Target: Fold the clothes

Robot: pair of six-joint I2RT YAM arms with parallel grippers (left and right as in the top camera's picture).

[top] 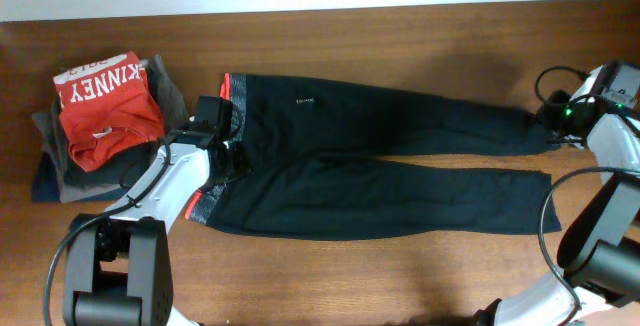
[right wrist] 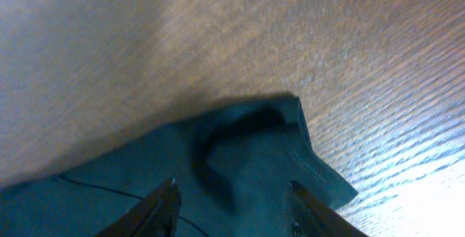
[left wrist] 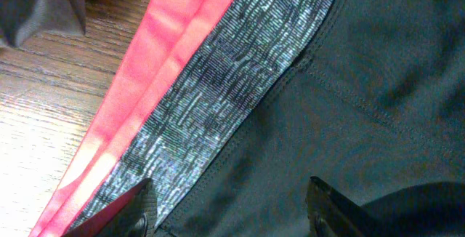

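The black pants lie flat across the table, waistband at the left, legs running right. The grey waistband with red-orange edge fills the left wrist view. My left gripper is open, its fingers spread just above the waistband and the black cloth. My right gripper is open over the end of the far leg; its fingers straddle the rumpled hem.
A stack of folded grey and navy garments with a red T-shirt lettered in white on top lies at the far left, close to the left arm. Bare wood shows beyond the leg hems at the right.
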